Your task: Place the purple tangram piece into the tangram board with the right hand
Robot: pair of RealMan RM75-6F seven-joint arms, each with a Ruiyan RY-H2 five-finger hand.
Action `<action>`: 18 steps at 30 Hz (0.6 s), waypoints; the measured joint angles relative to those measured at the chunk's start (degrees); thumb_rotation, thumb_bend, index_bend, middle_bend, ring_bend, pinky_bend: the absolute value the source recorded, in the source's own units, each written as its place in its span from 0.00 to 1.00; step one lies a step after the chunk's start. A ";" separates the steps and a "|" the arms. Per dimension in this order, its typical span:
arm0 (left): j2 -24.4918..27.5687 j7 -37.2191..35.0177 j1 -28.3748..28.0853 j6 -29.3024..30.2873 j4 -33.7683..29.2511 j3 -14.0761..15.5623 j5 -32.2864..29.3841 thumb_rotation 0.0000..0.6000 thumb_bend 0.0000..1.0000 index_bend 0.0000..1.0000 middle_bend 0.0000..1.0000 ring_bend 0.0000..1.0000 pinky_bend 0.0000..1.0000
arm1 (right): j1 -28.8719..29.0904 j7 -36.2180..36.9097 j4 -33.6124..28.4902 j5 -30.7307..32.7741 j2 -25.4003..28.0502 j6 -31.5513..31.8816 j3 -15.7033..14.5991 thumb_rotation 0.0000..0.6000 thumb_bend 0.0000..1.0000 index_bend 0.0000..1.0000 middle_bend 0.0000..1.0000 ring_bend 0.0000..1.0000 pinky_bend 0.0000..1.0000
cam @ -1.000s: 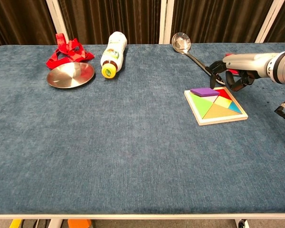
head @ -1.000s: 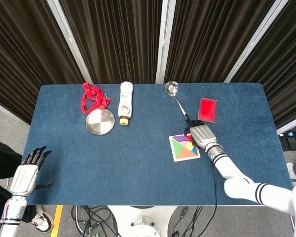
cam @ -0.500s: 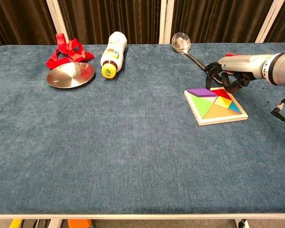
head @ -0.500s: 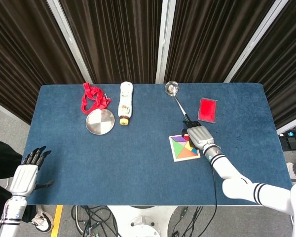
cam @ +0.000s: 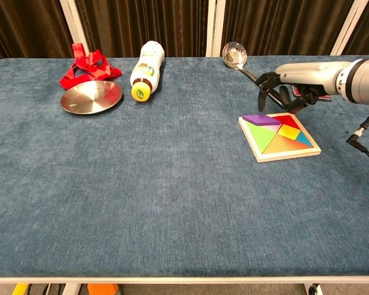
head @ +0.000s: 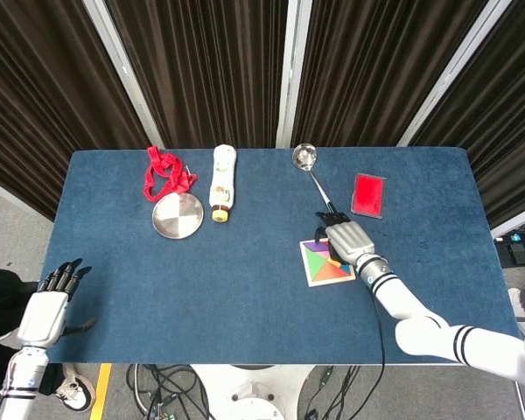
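Right hand [cam: 283,92] hovers over the far edge of the tangram board [cam: 279,136], fingers curled down and a bit apart, nothing pinched as far as the chest view shows. In head view the hand covers the board's far-right corner, so contact can't be confirmed there.

Purple tangram piece [cam: 262,119] lies at the board's far-left corner, in or on its slot. Its near edge looks a touch raised above the green piece, so I judge it not fully seated, tho that's hard to tell at this res.

Key relation: in chest view the purple piece sits at approx 7 o'clock from the right hand, just beside and below the fingertips. Its long axis runs roughly 9-to-3, along the board's far edge. So any finishing press would need the fingers to come down and toward 7 o'clock, w/o pushing along that long axis, which could slide the piece off the corner.

Left hand [head: 45,308] is at the worktop's near-left corner, off the edge, fingers loosely spread, holding nothing; well apart from the board. Right hand is far nearer, as task requires.
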 measured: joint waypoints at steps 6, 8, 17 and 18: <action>0.08 -0.27 0.07 -0.10 0.13 0.01 -0.18 1.00 0.03 0.14 0.05 0.00 0.14 | 0.10 -0.71 -0.17 -0.78 -0.39 0.18 -0.67 1.00 0.98 0.42 0.00 0.00 0.00; -0.01 -0.37 0.03 -0.16 0.24 0.00 -0.18 1.00 0.03 0.14 0.05 0.00 0.14 | 0.00 -1.18 -0.16 -0.64 -0.19 0.40 -1.05 1.00 0.98 0.43 0.00 0.00 0.00; -0.11 -0.34 0.00 -0.18 0.32 -0.01 -0.16 1.00 0.03 0.14 0.05 0.00 0.14 | -0.90 -1.73 -1.31 -1.19 1.13 1.38 -2.00 1.00 0.98 0.47 0.00 0.00 0.00; -0.12 -0.31 -0.01 -0.18 0.32 0.00 -0.13 1.00 0.03 0.14 0.05 0.00 0.14 | -0.96 -1.79 -1.26 -1.15 1.14 1.40 -2.07 1.00 0.97 0.47 0.00 0.00 0.00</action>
